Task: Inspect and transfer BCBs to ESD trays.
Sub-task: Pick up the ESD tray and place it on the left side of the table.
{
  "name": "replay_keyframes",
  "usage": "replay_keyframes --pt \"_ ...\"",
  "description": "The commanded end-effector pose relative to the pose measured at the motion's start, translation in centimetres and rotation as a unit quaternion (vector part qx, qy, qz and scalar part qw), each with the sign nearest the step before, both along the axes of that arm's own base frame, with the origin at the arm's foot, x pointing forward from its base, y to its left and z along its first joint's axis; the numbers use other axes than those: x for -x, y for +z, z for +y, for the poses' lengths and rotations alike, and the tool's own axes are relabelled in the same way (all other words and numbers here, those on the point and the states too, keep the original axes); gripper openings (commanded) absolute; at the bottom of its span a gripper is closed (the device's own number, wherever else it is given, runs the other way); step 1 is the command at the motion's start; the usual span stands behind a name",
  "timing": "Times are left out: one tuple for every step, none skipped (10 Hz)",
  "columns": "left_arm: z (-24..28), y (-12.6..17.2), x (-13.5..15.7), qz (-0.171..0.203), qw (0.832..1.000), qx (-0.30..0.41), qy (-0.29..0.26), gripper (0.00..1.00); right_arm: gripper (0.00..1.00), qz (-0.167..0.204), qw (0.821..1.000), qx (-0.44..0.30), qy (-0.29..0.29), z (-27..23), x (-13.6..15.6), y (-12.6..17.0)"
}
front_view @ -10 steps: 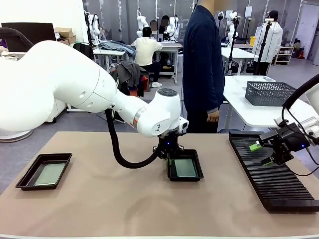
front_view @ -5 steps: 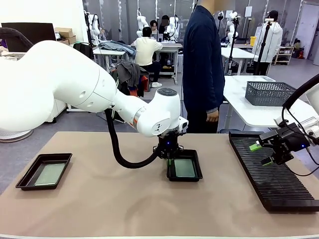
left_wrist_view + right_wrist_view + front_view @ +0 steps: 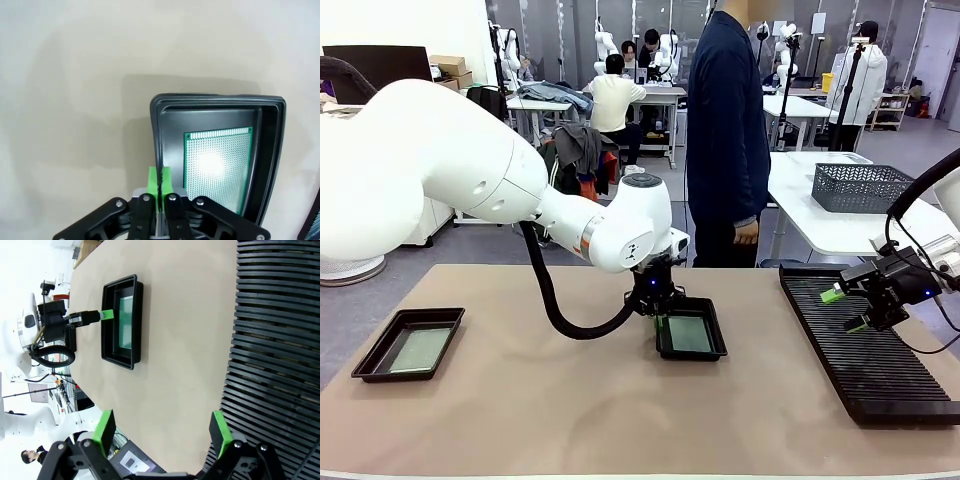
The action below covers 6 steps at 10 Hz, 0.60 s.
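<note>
1. Two ESD trays sit on the surface (image 3: 570,420): the left tray (image 3: 408,343) near the left edge, the middle tray (image 3: 690,330) at centre.
2. Each holds one BCB lying flat: the left board (image 3: 419,349), the middle board (image 3: 691,335).
3. In the front view the middle board's long axis runs away from the robot, towards the person (image 3: 726,130).
4. The left pincer (image 3: 160,176) is fully closed on the middle tray's rim.
5. The right pincer (image 3: 162,432) is spread wide, holding nothing, over the black ribbed rack (image 3: 865,345).
</note>
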<state>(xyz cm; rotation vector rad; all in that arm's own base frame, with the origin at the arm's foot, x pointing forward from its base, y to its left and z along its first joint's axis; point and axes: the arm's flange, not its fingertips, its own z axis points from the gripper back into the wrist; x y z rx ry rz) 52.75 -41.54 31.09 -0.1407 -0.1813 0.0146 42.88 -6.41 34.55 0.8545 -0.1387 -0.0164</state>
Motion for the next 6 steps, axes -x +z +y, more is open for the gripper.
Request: replay_keyframes --pt "2.0 0.3 1.0 -0.011 0.999 0.033 -0.007 0.00 1.00 0.003 1.000 0.008 -0.004 0.0 -0.1 0.0" --pt "2.6 0.3 1.0 -0.013 0.999 0.047 -0.003 0.00 1.00 0.003 1.000 0.008 -0.004 0.0 -0.1 0.0" --pt "3.1 0.2 1.1 -0.018 0.998 0.056 -0.003 0.00 1.00 0.003 1.000 0.008 -0.004 0.0 -0.1 0.0" --pt "3.8 0.4 1.4 -0.025 0.997 0.069 -0.005 0.00 1.00 0.003 1.000 0.008 -0.004 0.0 -0.1 0.0" --pt "4.6 0.6 1.6 -0.032 0.996 0.079 -0.010 0.00 1.00 0.003 1.000 0.008 -0.004 0.0 -0.1 0.0" --pt "5.5 0.7 1.6 -0.032 0.995 0.095 -0.008 0.00 1.00 0.003 1.000 0.008 -0.004 0.0 -0.1 0.0"
